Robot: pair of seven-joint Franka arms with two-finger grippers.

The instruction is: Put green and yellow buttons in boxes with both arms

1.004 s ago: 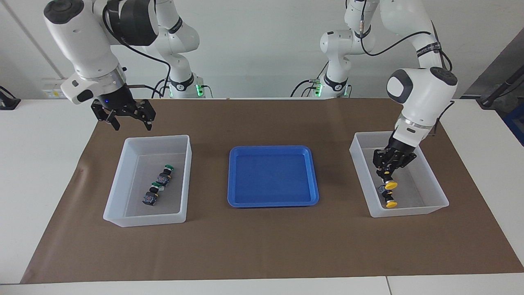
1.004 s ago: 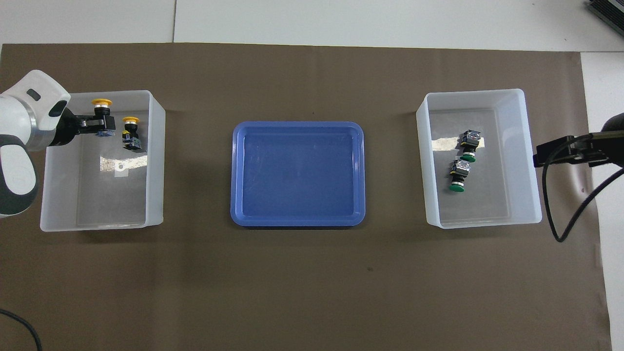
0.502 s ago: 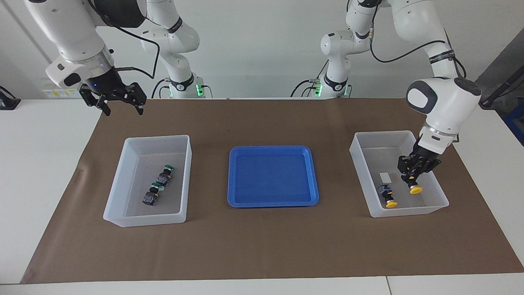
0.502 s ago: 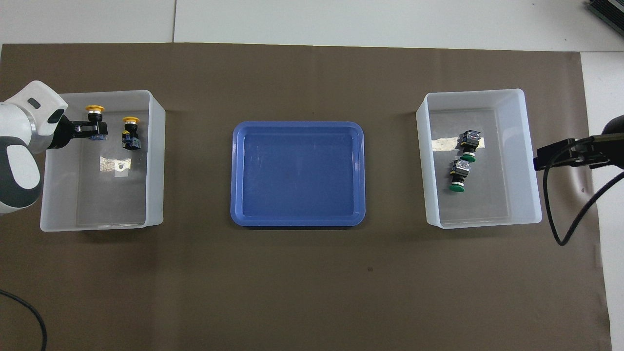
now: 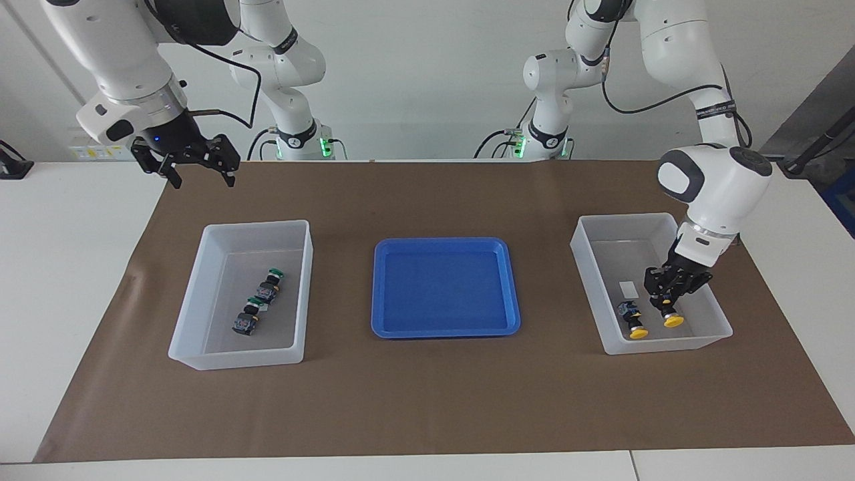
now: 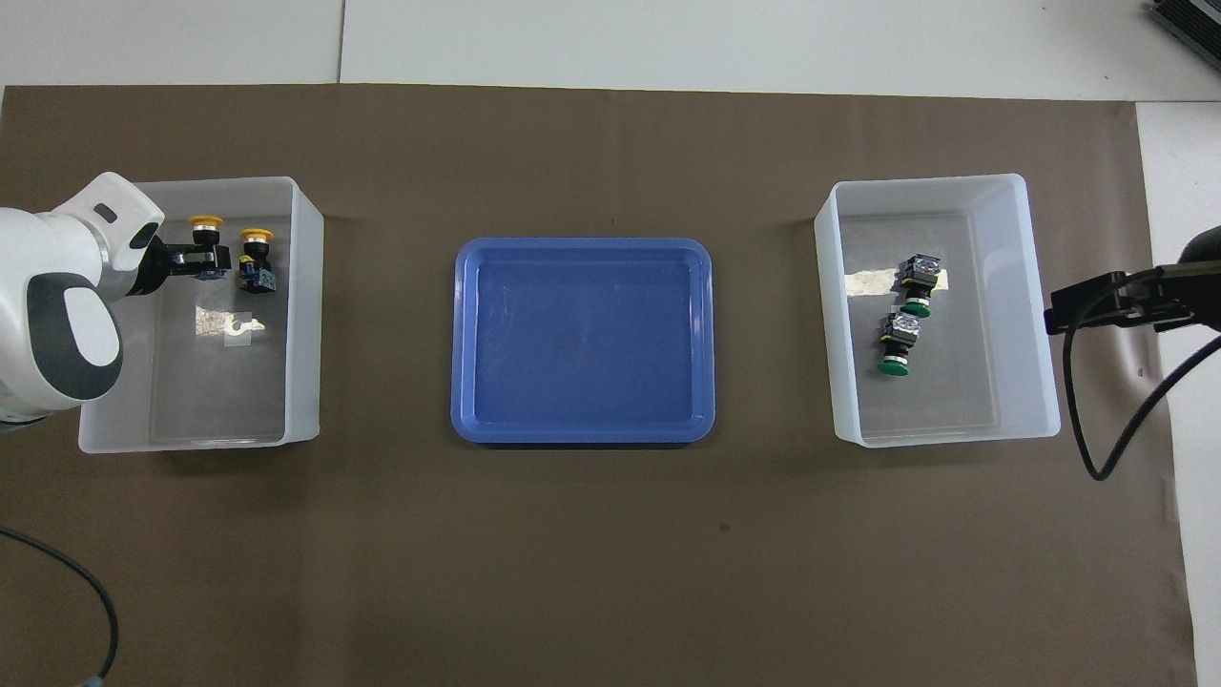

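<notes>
Toward the left arm's end of the worktop (image 5: 427, 414), the left gripper (image 5: 668, 304) is lowered inside a translucent box (image 5: 604, 337) and is closed on a yellow-capped button (image 5: 672, 321), held just beside a second yellow button (image 5: 633, 319) lying on the box floor; a small white label (image 5: 628, 288) is seen there, its writing too small to be read. Toward the right arm's end, two green buttons (image 5: 270, 285) (image 5: 246, 318) are lying in the other box (image 5: 234, 357). A blue tray (image 5: 444, 331) is set between the boxes. The right gripper (image 5: 198, 175) is held above the brown mat (image 5: 427, 194), its jaws spread wide, with nothing in them
</notes>
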